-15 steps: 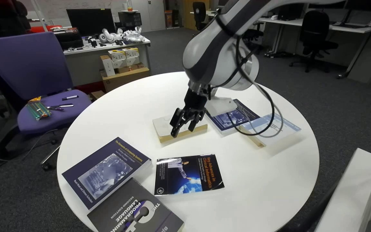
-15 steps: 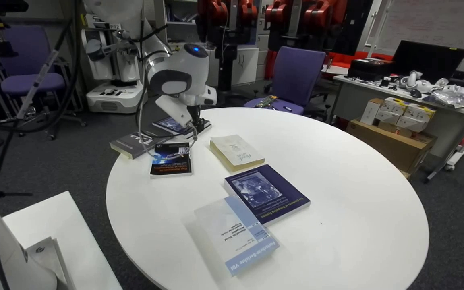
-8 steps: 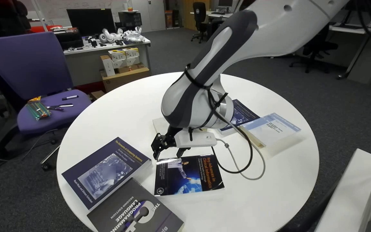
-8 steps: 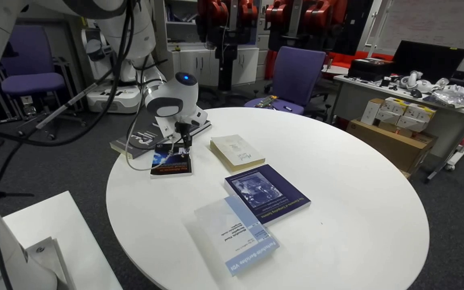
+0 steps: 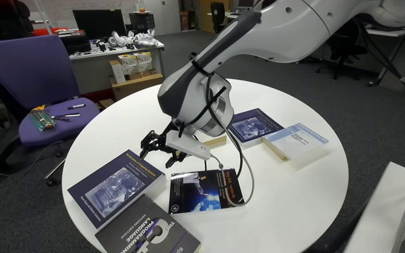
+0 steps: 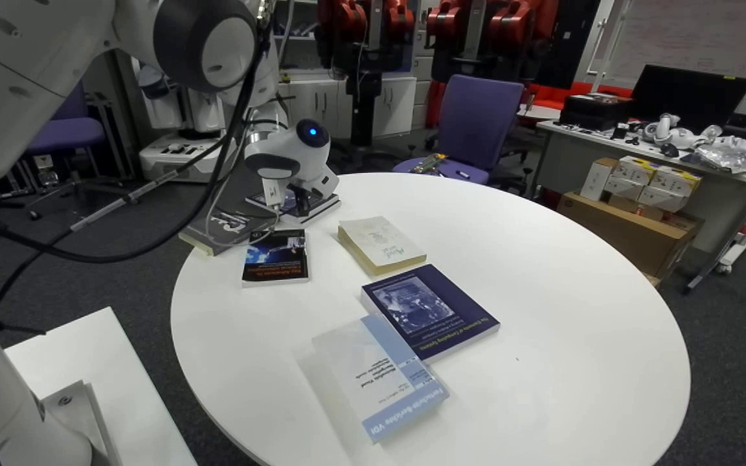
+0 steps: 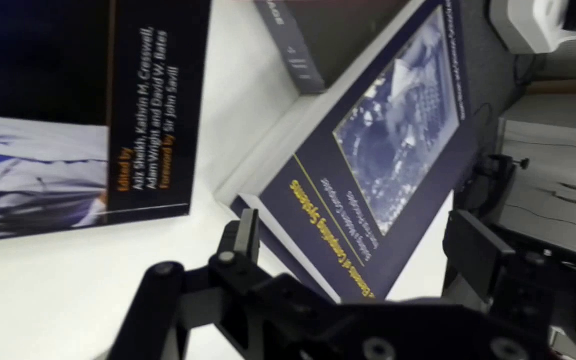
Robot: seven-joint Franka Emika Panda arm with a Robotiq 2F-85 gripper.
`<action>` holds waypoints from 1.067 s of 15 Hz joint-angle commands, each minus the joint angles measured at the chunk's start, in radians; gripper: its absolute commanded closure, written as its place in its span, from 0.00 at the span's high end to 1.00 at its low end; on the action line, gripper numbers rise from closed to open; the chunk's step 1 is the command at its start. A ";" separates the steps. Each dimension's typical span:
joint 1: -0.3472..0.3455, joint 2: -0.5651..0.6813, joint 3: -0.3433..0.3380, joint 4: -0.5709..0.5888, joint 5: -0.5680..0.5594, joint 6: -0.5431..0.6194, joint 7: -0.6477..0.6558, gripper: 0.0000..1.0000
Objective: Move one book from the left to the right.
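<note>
A dark blue book [image 5: 116, 189] lies flat near the table edge. It also shows in the wrist view [image 7: 398, 150], and my arm partly hides it in an exterior view [image 6: 327, 206]. My gripper [image 5: 156, 160] is open and empty above its title end. In the wrist view the fingers [image 7: 358, 225] stand wide apart with a corner of that book between them in the picture, apparently not touching. A grey book [image 5: 149, 225] lies against it. A black book [image 5: 206, 191] lies beside them. A cream book [image 6: 383, 243], another dark blue book [image 6: 418, 307] and a light blue book [image 6: 379, 382] lie farther off.
The round white table [image 6: 574, 336] carries all the books. A purple chair [image 5: 51, 116] stands near its edge. A looping cable [image 5: 248, 175] hangs from my wrist over the black book. A smaller white table [image 5: 392, 200] stands alongside.
My open gripper has moved away from over the cream book, past the black book's edge, to the near dark blue book, and the wrist has turned. The books have not moved.
</note>
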 commanded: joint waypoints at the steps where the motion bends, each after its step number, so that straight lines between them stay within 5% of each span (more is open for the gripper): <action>1: -0.022 0.008 0.022 0.008 0.004 0.000 -0.013 1.00; 16: -0.039 0.030 0.047 0.002 0.009 0.008 -0.023 1.00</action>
